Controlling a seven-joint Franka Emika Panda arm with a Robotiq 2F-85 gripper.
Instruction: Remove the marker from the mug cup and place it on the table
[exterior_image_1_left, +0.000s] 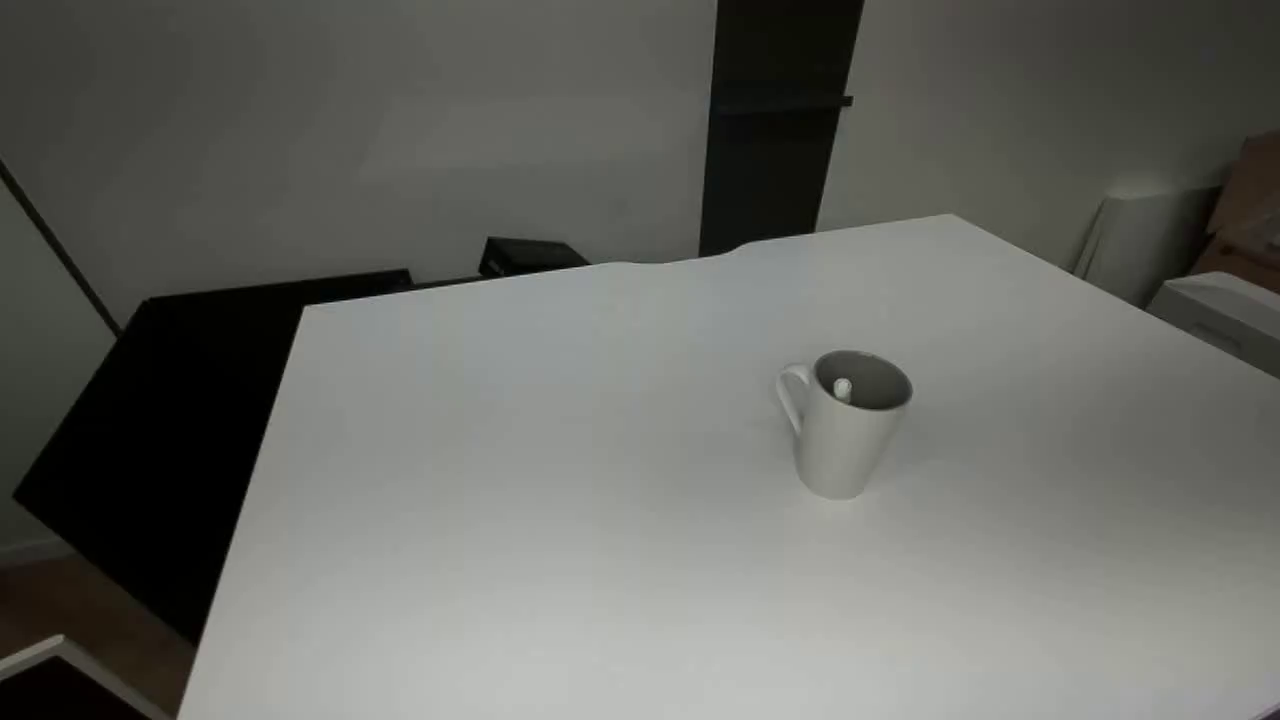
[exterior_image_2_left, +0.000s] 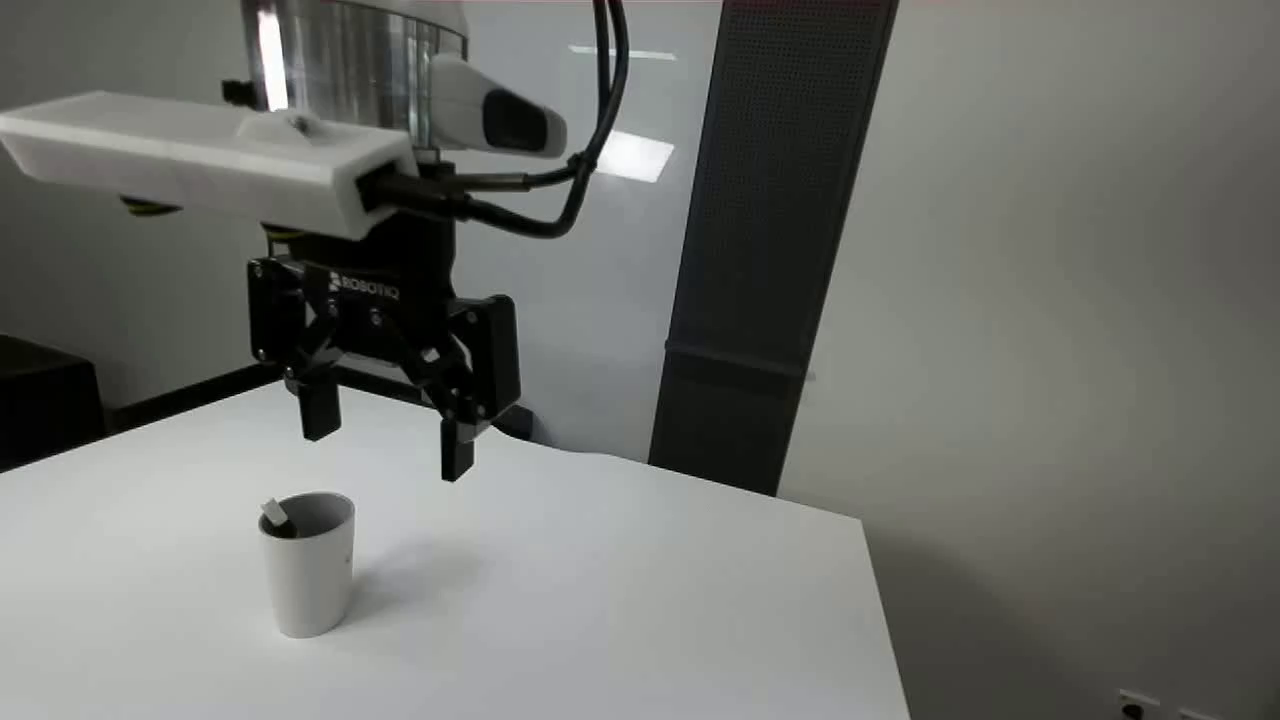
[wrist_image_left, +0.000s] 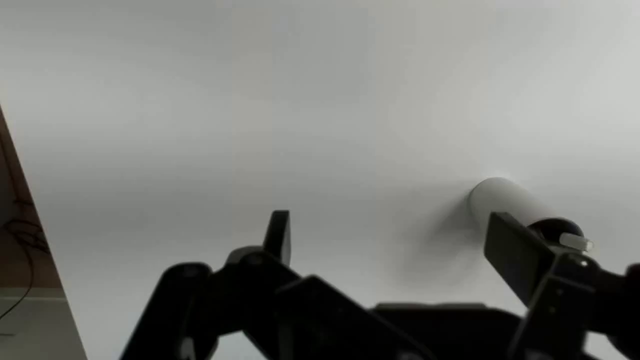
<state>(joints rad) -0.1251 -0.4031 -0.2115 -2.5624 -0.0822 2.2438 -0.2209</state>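
The white mug cup (exterior_image_1_left: 848, 450) stands upright on the white table (exterior_image_1_left: 500, 500), and also shows in an exterior view (exterior_image_2_left: 310, 585). The marker (exterior_image_1_left: 842, 390) leans inside it. In an exterior view the marker's white end (exterior_image_2_left: 274, 513) pokes just above the rim, with a dark part below; the rest is hidden in the mug. My gripper (exterior_image_2_left: 389, 430) is open and empty, above the table and higher than the mug. In the wrist view the mug (wrist_image_left: 505, 199) and marker (wrist_image_left: 576, 242) lie by the right finger of the gripper (wrist_image_left: 390, 225), which partly covers the mug.
Black furniture (exterior_image_1_left: 170, 440) stands beside the table's edge in an exterior view. A tall dark panel (exterior_image_2_left: 775, 250) stands at the wall behind the table. A white box (exterior_image_1_left: 1220, 315) is beyond the table's right edge. Black cables (exterior_image_2_left: 560, 215) loop from the wrist.
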